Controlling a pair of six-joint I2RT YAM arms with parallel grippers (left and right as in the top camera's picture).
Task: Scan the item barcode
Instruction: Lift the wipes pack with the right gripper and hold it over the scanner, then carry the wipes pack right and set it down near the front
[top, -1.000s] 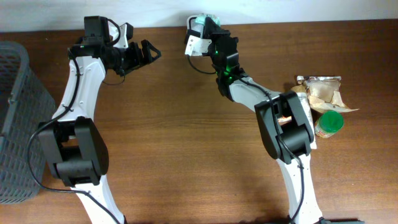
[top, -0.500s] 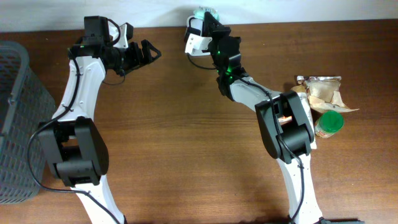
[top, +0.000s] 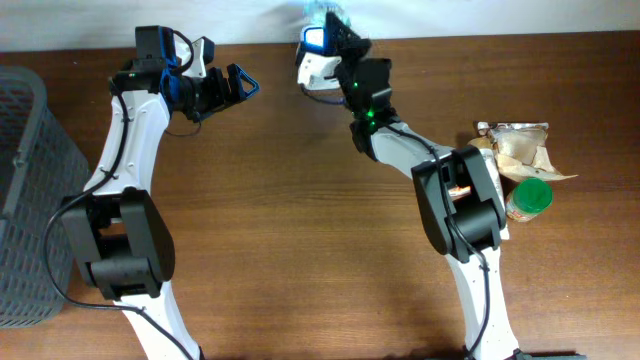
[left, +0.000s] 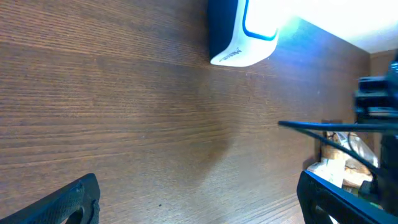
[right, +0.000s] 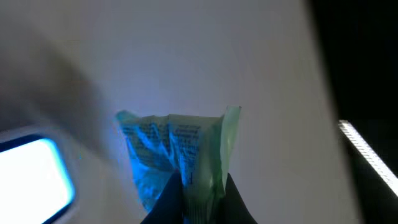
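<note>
Packet (right: 177, 155), green and lit blue, is held upright at the far edge of the table (top: 300, 220), just beside the scanner (top: 313, 62), about where the wood meets the wall (top: 450, 15). It is pinched by its lower part in the right gripper (right: 198, 202). The jaws are clamped tight on it, w/ fingers (right: 163, 200) seen either side in the rt wrist view. The scanner's lit window glows white-blue at the left of that view, near the packet; contact can't be told. Print on the packet is seen but too blurred to be read.

Left gripper (top: 243, 82) is spread fully wide w/ nothing held. It is set over the far-left part of the table, pointed twd the scanner and apart from it. In the lt wrist view bare wood is seen btw its fingers (left: 68, 202).

Room: a wide stretch of bare wood lies open at centre and on the near side, btw the two arms. The left edge is taken up by a grey mesh basket (top: 25, 170), cut off by the frame. On the rt side a crumpled bag (top: 520, 148) and a green-lidded jar (top: 530, 197) are set just beside each other, close to the rt arm and well apart from the scanner.

Surface: dark brown wood grain, matte, w/ a blue cast by the scanner. The wall behind is plain and light.
</note>
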